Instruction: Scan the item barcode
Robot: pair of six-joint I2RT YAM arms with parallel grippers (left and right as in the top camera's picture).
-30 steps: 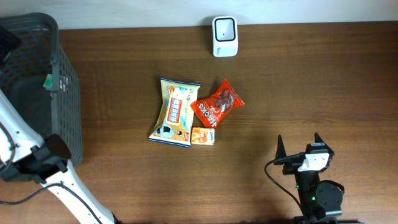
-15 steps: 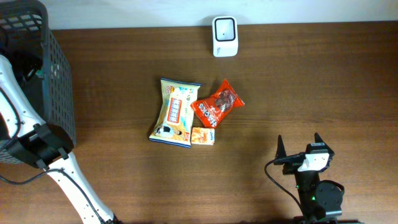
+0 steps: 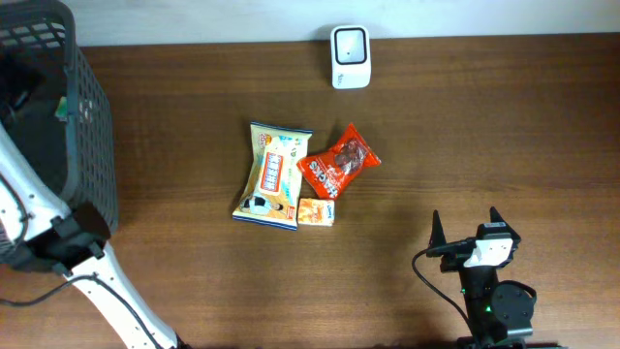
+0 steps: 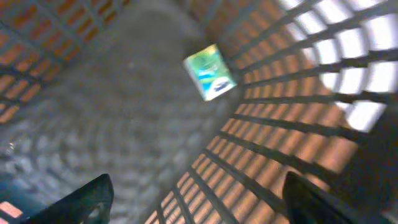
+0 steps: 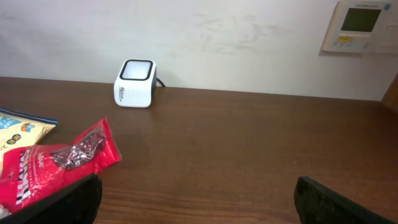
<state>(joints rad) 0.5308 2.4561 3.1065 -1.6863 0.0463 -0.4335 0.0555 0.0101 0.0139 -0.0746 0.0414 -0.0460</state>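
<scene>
1 green packet lies in the left basket; 3 snacks on the desk look unscanned. The left gripper and right gripper jaws are wide open, empty.

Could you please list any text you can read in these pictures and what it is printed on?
Nothing reads clearly.
White scanner: side print too small.
Red packet: lettering blurred.
Yellow bag: print too small.
Orange box: too small.
Green packet in the basket: blurred.
Wall panel: too small.
</scene>
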